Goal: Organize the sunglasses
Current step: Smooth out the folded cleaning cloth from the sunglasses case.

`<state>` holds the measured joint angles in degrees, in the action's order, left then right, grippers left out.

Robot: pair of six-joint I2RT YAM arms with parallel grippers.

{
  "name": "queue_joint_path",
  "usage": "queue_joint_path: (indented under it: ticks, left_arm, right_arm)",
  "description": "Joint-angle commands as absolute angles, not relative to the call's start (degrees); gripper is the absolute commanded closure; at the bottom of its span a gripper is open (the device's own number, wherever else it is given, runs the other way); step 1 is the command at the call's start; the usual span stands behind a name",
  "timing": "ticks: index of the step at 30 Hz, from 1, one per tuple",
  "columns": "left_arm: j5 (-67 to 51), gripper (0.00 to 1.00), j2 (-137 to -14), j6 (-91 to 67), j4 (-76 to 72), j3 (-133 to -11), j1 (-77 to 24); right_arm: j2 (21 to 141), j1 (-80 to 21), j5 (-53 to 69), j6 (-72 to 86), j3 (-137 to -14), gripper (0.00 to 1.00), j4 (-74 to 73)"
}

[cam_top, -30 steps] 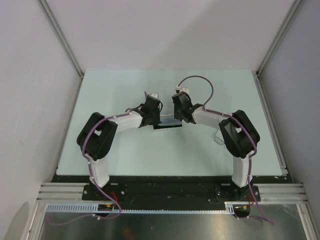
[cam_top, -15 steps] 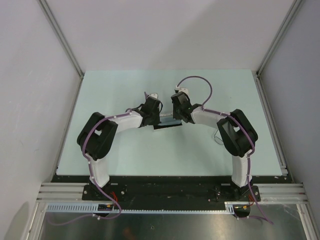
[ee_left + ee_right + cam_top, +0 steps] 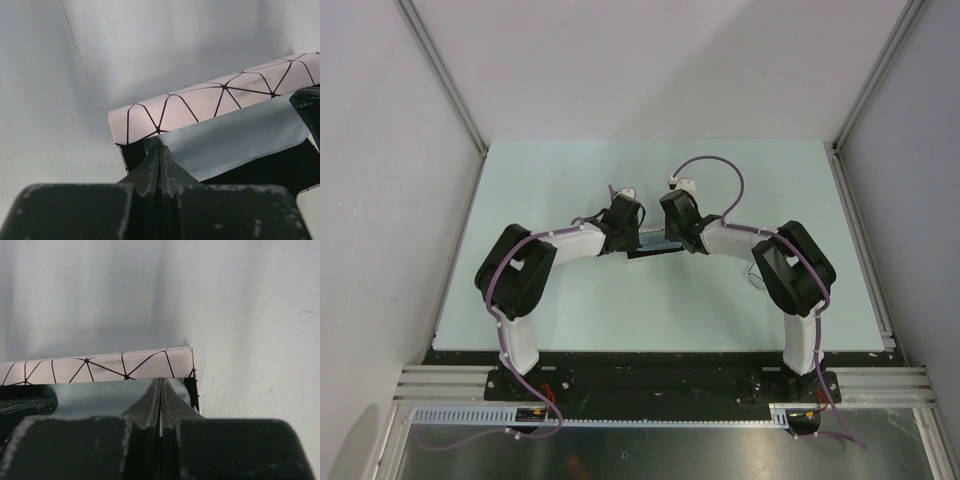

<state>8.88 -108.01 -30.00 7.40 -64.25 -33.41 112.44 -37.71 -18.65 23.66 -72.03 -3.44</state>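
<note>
Top view: left gripper [image 3: 639, 237] and right gripper [image 3: 670, 240] meet over the patterned case [image 3: 655, 251], which lies directly under both sets of fingertips. A wiry shape [image 3: 757, 275] out by the right arm may be the sunglasses (too small to tell).

Left wrist: fingers pressed together on the corner of the pale cloth [image 3: 235, 142], case just beyond.

Right wrist: same, pinched on the cloth's other end.

Step looks like laying the cloth in the open case. Next move calls for both arms to let go of the cloth.

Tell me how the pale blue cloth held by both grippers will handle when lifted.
Probably floppy: the pale blue cloth shows a wavy, curled edge in front of the pink triangle-patterned case. Likely thin and light, since the left gripper and right gripper pinch it with fingers almost fully closed. It may sag between them.
</note>
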Motion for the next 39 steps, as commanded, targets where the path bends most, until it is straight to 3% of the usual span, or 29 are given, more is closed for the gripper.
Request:
queue_joint_path:
  ticks: [1, 39]
  left_arm:
    - [9.76, 0.96, -108.19, -30.06, 7.21, -63.72, -33.57]
    - [9.67, 0.96, -108.37, -29.44, 7.29, -63.98, -33.57]
  right_arm:
    - [110.48, -38.14, -19.51, 23.12, -69.96, 1.0, -0.44]
    - [110.04, -38.32, -19.42, 22.5, -68.55, 1.0, 1.4]
